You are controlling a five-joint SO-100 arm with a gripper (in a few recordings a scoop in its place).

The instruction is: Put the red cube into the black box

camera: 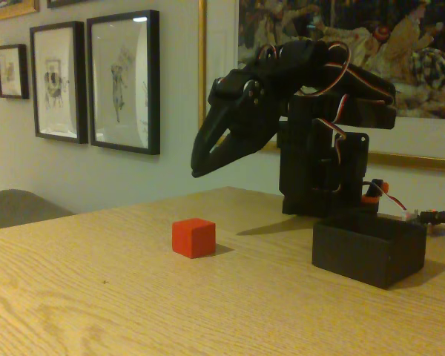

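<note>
my gripper (202, 169) hangs in the air above the desk (96, 297), fingers nearly together, holding nothing. the cube (193, 237) sits mid-desk, one corner edge facing the camera, no long axis. the box (368, 248) stands apart, toward the right edge.

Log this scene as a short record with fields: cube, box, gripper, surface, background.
cube: the red cube rests on the table, untouched, left of the box in the fixed view
box: the black box sits on the table in front of the arm's base, apart from the cube; its inside is hidden from this angle
gripper: the gripper hangs in the air above and behind the cube, pointing down-left, holding nothing; jaws look nearly closed
surface: light wooden table
background: framed pictures on the wall
</note>
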